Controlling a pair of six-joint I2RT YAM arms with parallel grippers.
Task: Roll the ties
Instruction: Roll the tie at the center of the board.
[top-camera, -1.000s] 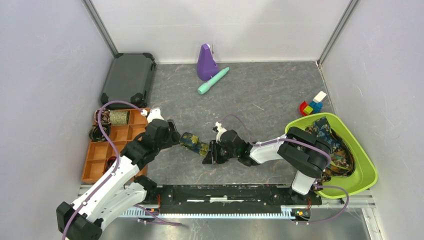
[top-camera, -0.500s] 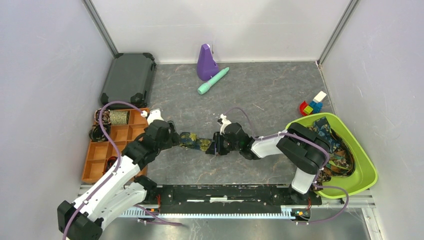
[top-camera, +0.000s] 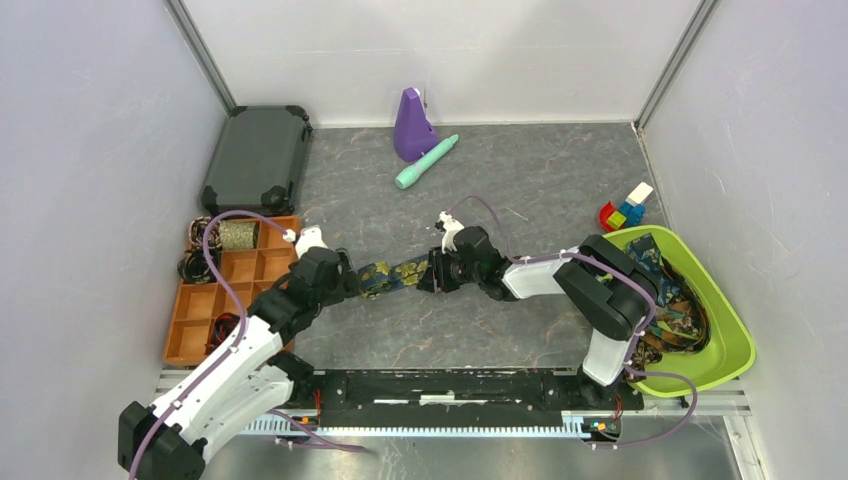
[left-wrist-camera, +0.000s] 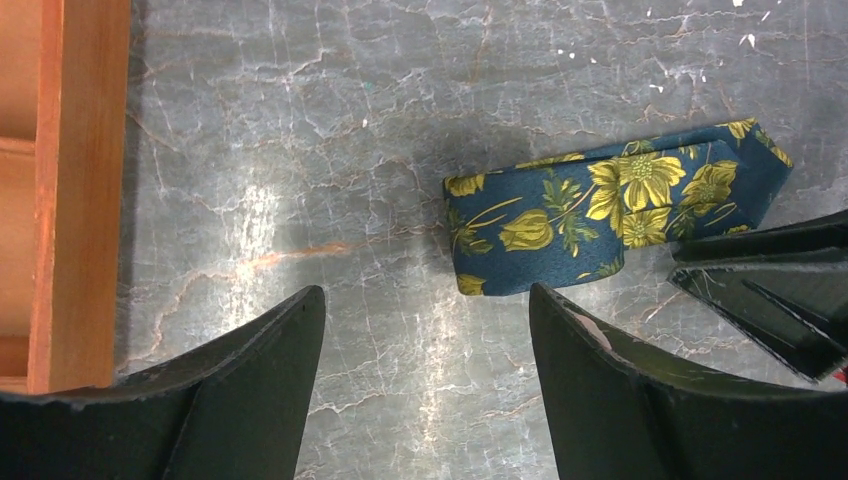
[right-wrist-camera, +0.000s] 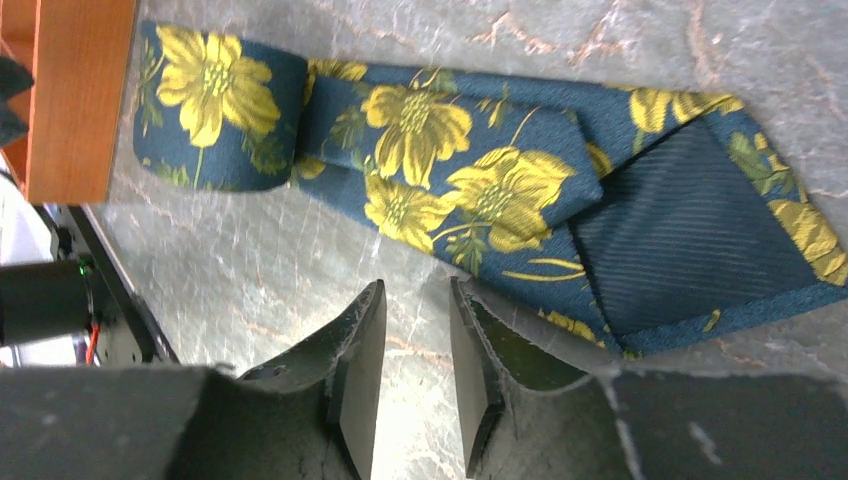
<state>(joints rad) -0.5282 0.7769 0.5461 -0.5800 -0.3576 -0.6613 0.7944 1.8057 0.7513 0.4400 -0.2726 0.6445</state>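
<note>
Navy fabric necktie with yellow flower print (top-camera: 392, 275) lies on the grey marbled desk (top-camera: 520, 180) between both arms. Its left end is coiled into a small roll and the pointed tail is flat.

Left end effector (left-wrist-camera: 425, 292): spread wide, empty, roll just ahead. It is likely set to straddle the coil.

Right end effector (right-wrist-camera: 415, 290): narrow gap, empty, just beside the tail. It is probably placed to steady it.

Ties (top-camera: 652, 252) in green bin (top-camera: 725, 350) partly behind right arm (top-camera: 612, 300), orange tray (left-wrist-camera: 80, 200) cropped
</note>
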